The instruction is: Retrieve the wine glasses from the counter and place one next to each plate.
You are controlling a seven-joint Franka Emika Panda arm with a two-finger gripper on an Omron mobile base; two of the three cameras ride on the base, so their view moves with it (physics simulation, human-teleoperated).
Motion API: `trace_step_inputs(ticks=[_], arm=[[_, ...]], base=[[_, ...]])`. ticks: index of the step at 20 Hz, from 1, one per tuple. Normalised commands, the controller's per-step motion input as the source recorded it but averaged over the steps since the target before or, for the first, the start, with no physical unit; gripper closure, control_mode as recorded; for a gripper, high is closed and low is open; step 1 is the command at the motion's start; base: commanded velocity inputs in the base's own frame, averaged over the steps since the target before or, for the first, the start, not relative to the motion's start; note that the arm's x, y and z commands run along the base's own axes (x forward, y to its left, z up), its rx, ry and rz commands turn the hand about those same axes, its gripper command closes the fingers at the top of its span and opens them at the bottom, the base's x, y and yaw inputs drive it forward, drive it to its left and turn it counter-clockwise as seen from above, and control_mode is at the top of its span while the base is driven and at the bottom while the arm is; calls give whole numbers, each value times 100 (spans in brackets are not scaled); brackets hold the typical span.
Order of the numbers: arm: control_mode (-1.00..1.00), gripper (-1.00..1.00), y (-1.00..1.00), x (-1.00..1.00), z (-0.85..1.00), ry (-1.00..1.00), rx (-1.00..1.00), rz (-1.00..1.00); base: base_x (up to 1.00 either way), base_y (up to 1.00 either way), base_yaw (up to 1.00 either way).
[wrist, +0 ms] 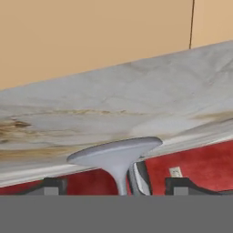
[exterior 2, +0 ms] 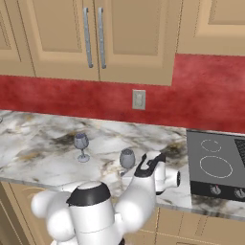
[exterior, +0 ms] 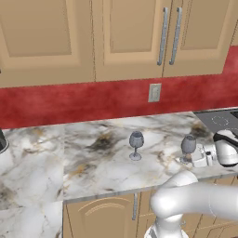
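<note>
Two grey-blue wine glasses stand upright on the white marble counter. The left glass stands alone, well clear of the arm. The right glass is at my gripper, which reaches in sideways low over the counter. The hand view is rolled over: the glass's round foot and thin stem sit midway between my two fingertips. The fingers stand apart on either side of the stem without touching it, so the gripper is open. The plates are out of view.
A black stovetop lies just right of the gripper. The red wall with an outlet backs the counter, and tan wall cabinets hang above. The counter's front edge is close below the right glass.
</note>
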Motion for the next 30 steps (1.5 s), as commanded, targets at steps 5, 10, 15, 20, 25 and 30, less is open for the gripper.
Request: trace_step_inputs(ticks=[5,10,15,20,25,30], arm=[[-100,100,3,0,7,0,0,-2],[-100,100,8,-2,39,0,0,-2],[-100,100,7,-22,79,-1,0,0],[-100,100,7,-37,92,-5,0,0],[-100,100,39,-25,51,-4,-5,-7],[-100,100,54,-3,6,-10,-5,-21]], base=[[0,0,0],[0,0,0],[0,0,0],[0,0,0],[0,0,0],[0,0,0]])
